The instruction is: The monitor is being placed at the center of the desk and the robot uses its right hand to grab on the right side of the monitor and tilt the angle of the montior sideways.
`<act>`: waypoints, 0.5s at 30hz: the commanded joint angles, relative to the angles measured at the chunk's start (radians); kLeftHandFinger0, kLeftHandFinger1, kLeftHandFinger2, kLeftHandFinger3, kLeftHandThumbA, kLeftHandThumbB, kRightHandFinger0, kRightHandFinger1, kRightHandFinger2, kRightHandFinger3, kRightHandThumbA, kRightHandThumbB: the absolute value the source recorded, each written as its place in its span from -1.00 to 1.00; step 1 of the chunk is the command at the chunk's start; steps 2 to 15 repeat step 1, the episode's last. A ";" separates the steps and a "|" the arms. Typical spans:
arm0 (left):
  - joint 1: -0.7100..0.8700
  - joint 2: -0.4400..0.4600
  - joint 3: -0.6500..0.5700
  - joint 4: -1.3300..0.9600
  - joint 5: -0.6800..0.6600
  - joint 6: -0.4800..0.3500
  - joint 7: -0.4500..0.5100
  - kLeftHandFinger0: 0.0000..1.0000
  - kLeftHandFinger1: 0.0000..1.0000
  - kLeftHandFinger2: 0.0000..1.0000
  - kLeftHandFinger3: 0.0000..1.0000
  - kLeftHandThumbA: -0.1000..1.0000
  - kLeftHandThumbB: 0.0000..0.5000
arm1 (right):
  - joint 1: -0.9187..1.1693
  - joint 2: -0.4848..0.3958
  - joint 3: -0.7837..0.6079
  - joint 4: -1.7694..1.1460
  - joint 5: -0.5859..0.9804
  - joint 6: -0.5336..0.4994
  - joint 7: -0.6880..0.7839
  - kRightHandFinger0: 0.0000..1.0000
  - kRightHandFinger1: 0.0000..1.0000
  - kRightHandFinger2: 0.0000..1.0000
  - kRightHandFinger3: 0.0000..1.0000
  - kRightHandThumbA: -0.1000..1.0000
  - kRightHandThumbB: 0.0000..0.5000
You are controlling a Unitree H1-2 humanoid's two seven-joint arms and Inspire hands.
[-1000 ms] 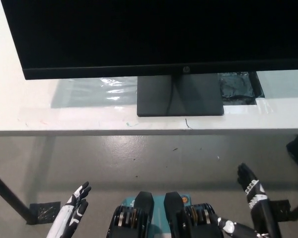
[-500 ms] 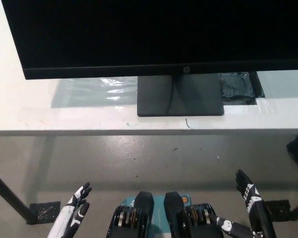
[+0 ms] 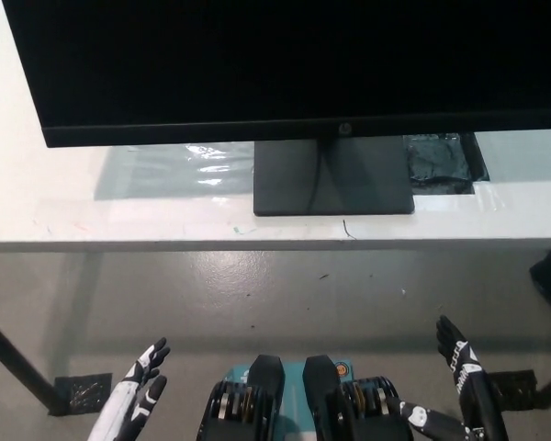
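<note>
A black monitor (image 3: 294, 64) with a dark screen fills the top of the head view, standing on its flat black base (image 3: 333, 176) on the white desk (image 3: 37, 202). My black right hand (image 3: 461, 363) hangs low at the bottom right, below the desk's front edge and far from the monitor, fingers apart and holding nothing. My white left hand (image 3: 140, 381) rests at the bottom left, also open and below the desk.
A clear plastic sheet (image 3: 179, 168) lies on the desk left of the base, and a dark bag (image 3: 444, 161) lies to its right. A black desk leg (image 3: 18, 363) slants at the lower left over the grey floor (image 3: 275, 294).
My right hand has sunk slightly lower in the picture over the last second. The monitor and the left hand have stayed where they were.
</note>
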 commanded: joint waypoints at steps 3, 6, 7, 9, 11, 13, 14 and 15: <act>-0.011 0.023 -0.004 -0.023 0.007 -0.039 0.034 1.00 1.00 1.00 1.00 1.00 0.05 | -0.013 0.000 0.004 -0.010 0.014 -0.050 -0.007 1.00 1.00 1.00 1.00 1.00 0.64; -0.011 0.023 -0.004 -0.023 0.007 -0.039 0.034 1.00 1.00 1.00 1.00 1.00 0.05 | -0.013 0.000 0.004 -0.010 0.014 -0.050 -0.007 1.00 1.00 1.00 1.00 1.00 0.64; -0.011 0.023 -0.004 -0.023 0.007 -0.039 0.034 1.00 1.00 1.00 1.00 1.00 0.05 | -0.013 0.000 0.004 -0.010 0.014 -0.050 -0.007 1.00 1.00 1.00 1.00 1.00 0.64; -0.011 0.023 -0.004 -0.023 0.007 -0.039 0.034 1.00 1.00 1.00 1.00 1.00 0.05 | -0.013 0.000 0.004 -0.010 0.014 -0.050 -0.007 1.00 1.00 1.00 1.00 1.00 0.64; -0.011 0.023 -0.004 -0.023 0.007 -0.039 0.034 1.00 1.00 1.00 1.00 1.00 0.05 | -0.013 0.000 0.004 -0.010 0.014 -0.050 -0.007 1.00 1.00 1.00 1.00 1.00 0.64; -0.011 0.023 -0.004 -0.023 0.007 -0.039 0.034 1.00 1.00 1.00 1.00 1.00 0.05 | -0.013 0.000 0.004 -0.010 0.014 -0.050 -0.007 1.00 1.00 1.00 1.00 1.00 0.64; -0.011 0.023 -0.004 -0.023 0.007 -0.039 0.034 1.00 1.00 1.00 1.00 1.00 0.05 | -0.013 0.000 0.004 -0.010 0.014 -0.050 -0.007 1.00 1.00 1.00 1.00 1.00 0.64; -0.011 0.023 -0.004 -0.023 0.007 -0.039 0.034 1.00 1.00 1.00 1.00 1.00 0.05 | -0.013 0.000 0.004 -0.010 0.014 -0.050 -0.007 1.00 1.00 1.00 1.00 1.00 0.64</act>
